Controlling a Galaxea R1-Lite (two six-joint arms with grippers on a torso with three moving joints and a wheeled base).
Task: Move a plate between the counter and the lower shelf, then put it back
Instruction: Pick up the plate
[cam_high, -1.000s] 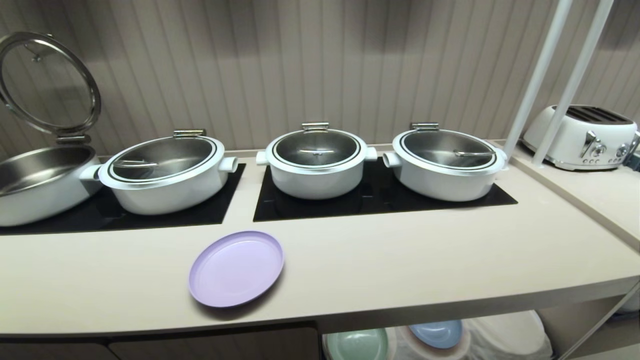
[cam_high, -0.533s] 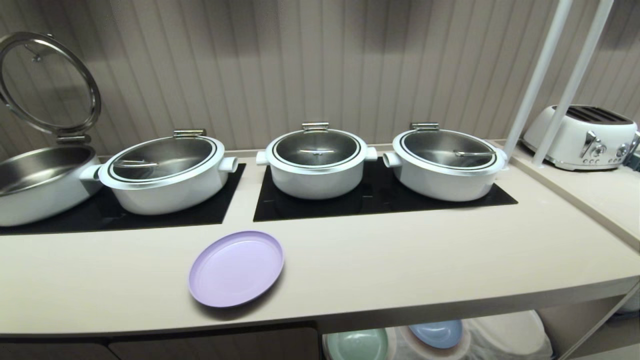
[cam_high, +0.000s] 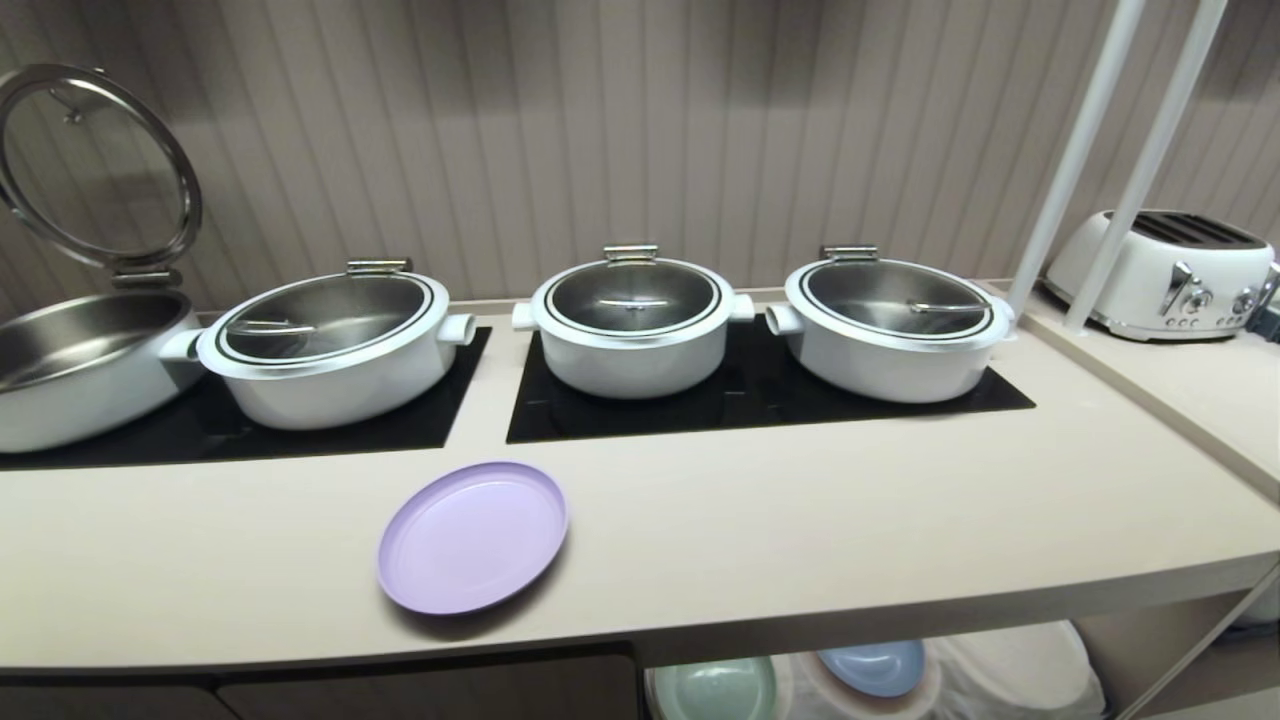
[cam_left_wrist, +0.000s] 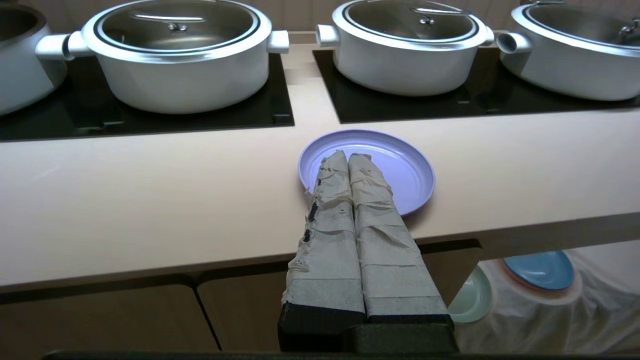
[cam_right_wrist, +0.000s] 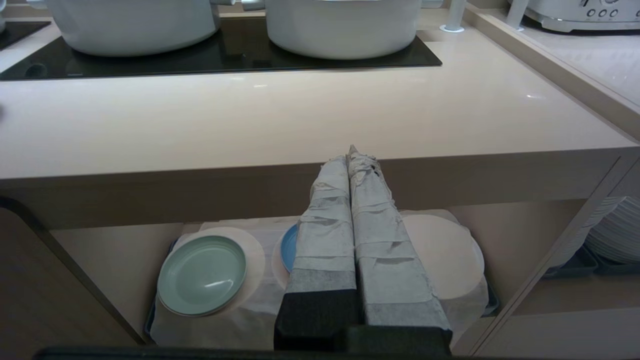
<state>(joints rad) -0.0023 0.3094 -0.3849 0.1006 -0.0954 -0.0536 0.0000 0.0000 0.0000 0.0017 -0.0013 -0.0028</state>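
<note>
plate (cam_high: 472, 536): round, matte lavender, lying flat on the smooth beige counter (cam_high: 800, 520)
left gripper (cam_left_wrist: 348, 158): tape-wrapped fingers pressing together
right gripper (cam_right_wrist: 350, 155): likewise

a round lavender plate (cam_high: 472, 536) is laid flat near the front edge of the beige counter (cam_high: 800, 520); the cloth-draped lower shelf (cam_right_wrist: 250, 305) is seen beneath.

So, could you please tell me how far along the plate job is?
Nothing looks done: the plate lies flat on the counter. In hand: the left end effector, shut, points at it in its wrist view. Left: carrying it to the lower shelf beside the mint green plate, then back.
</note>
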